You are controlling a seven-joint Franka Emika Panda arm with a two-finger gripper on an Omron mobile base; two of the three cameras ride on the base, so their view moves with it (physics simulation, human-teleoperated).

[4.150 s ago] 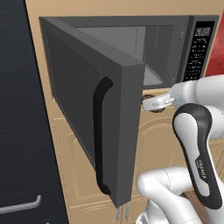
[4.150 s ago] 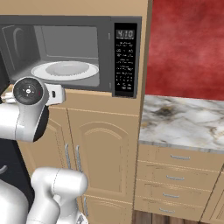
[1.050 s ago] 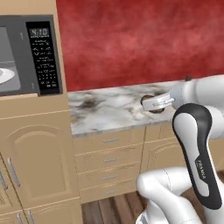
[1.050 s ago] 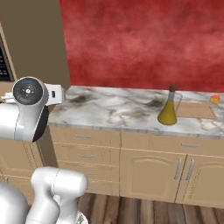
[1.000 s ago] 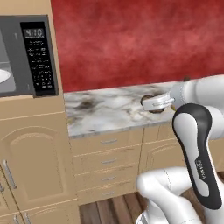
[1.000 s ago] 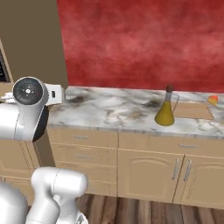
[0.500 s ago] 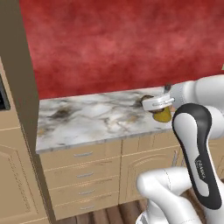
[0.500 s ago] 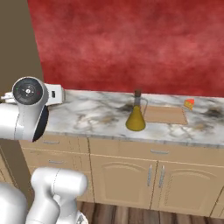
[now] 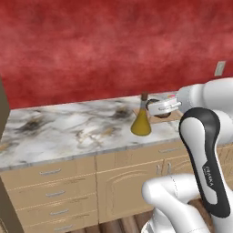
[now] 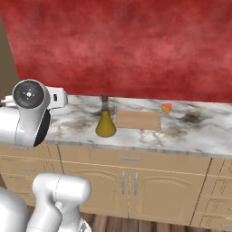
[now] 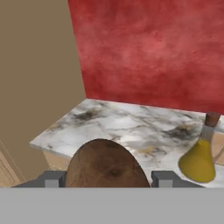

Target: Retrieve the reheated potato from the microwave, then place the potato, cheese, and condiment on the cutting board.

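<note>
Potato in the pincer, bottle, board and cheese on the marbled surface

The brown, rough-skinned potato (image 11: pixel 107 164) sits clamped between the pincer (image 11: pixel 105 178) fingertips. The condiment (image 10: pixel 105 119), a corked bottle of yellow liquid, stands upright just left of the cutting board (image 10: pixel 137 120). The board lies flat and bare. The orange cheese (image 10: pixel 166 108) wedge rests near the board's far right corner.

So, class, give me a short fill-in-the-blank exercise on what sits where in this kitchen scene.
1. The gripper holds the ____.
2. The bottle has a ____ stopper.
3. The cutting board lies between the bottle and the ____.
4. The wall behind the counter is ____.

Missing words: potato; cork; cheese; red
</note>
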